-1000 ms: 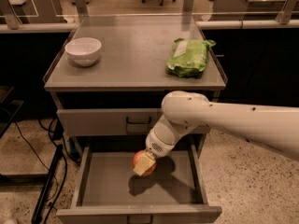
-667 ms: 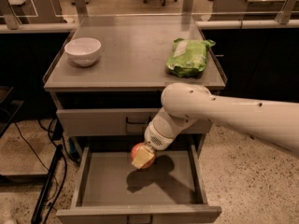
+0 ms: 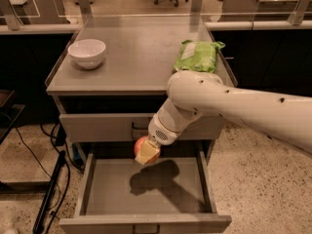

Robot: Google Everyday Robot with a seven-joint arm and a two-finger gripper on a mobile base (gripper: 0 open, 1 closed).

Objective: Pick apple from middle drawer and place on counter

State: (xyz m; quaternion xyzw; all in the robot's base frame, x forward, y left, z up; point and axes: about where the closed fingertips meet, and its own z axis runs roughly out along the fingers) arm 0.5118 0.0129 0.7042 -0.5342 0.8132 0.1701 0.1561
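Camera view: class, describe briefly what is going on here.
The robot's gripper is shut on the apple and holds it in the air above the floor of the open middle drawer. The apple is not yet on the counter, where a white bowl sits at the left and a green bag at the right.

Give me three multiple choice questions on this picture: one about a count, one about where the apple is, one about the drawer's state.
1. How many things rest on the counter? A none; B four; C two.
2. Where is the apple? A in the hand, above the middle drawer; B on the counter; C on the floor.
3. The middle drawer is: A shut; B pulled open; C lifted out.
Answers: C, a white bowl and a green bag sit there; A, the hand grips the apple clear of the drawer floor; B, its floor is in full view.
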